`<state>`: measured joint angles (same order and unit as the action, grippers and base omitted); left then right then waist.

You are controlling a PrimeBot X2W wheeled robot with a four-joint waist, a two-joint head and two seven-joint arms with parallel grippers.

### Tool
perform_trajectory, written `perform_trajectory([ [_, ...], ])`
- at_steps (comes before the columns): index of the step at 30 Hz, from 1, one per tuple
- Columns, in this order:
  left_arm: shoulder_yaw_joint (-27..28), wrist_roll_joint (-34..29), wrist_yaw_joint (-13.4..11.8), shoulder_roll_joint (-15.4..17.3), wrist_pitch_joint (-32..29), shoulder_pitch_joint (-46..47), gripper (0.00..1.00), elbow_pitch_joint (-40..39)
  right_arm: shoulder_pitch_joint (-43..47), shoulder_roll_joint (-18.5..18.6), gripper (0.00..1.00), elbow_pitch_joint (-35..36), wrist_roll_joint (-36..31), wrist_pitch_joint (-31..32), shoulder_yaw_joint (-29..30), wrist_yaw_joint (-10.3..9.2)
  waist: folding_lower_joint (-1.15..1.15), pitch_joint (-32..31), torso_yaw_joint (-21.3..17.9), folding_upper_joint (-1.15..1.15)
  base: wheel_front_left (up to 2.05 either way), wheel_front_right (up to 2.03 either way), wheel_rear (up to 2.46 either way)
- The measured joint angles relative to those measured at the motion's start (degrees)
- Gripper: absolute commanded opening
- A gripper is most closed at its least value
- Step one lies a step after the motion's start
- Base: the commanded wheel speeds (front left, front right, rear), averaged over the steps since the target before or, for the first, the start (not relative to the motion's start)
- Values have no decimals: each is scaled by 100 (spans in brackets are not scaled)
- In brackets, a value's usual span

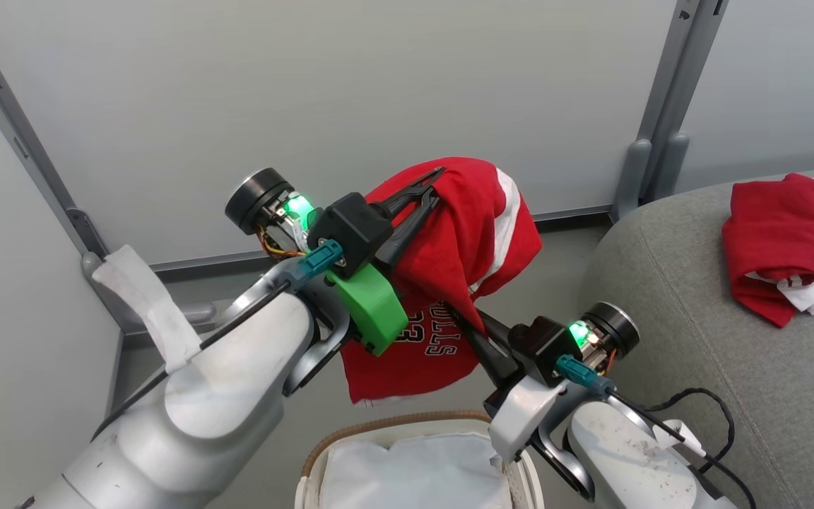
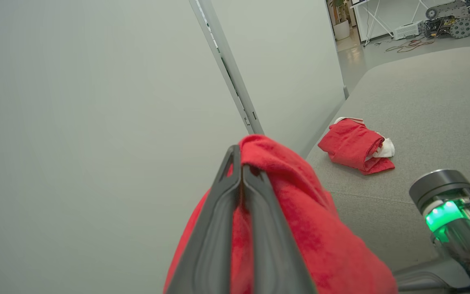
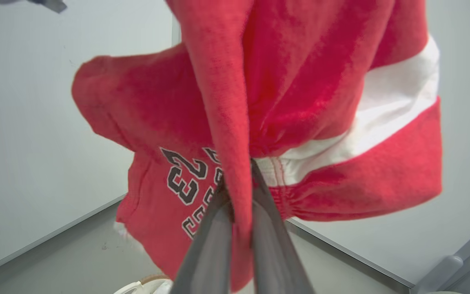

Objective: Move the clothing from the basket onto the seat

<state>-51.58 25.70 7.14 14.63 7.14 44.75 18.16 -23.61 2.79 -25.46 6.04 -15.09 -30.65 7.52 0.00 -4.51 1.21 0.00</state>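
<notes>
The left forearm angled up and to the right, and the left gripper was pinched shut on the top fold of the clothing. Lower down, the right gripper pointed up-left, its fingers closed on the same cloth.

Two red garments, one basket, one grey seat and two hands are visible.

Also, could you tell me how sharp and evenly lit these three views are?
Head view: soft, even light, everything sharp. Left wrist view: the left gripper is soft close up, the crumpled garment on the seat crisp, a green lamp glares. Right wrist view: the held garment looks slightly blurred at the right gripper.
</notes>
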Motion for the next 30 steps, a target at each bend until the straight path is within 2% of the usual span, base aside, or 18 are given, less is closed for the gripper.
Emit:
perform_trajectory([
  [5,97,214,-54,41,165,-263,0,40,-63,-1,0,-42,10,1,-9,0,0,25,-44,0,0,0,0],
  [11,166,454,-191,10,422,-766,0,136,-60,1,0,-19,-27,1,255,0,0,64,-108,0,0,0,0],
  [13,176,521,-240,-29,513,-951,45,199,-54,0,0,5,-75,1,369,0,0,78,-122,0,0,0,0],
  [14,178,550,-270,-56,565,-1079,81,238,-49,1,0,29,-107,1,453,0,0,89,-129,0,0,0,0],
  [15,179,554,-292,-76,598,-1166,100,260,-48,0,0,46,-118,1,505,0,0,98,-133,0,0,0,0],
  [25,319,600,-363,-327,776,-2057,100,557,79,1,0,196,-382,1,1204,0,0,193,-177,0,0,0,0],
  [30,590,537,-361,-485,790,-2523,100,492,174,1,0,234,-505,1,1483,0,0,224,-222,0,0,0,0],
])
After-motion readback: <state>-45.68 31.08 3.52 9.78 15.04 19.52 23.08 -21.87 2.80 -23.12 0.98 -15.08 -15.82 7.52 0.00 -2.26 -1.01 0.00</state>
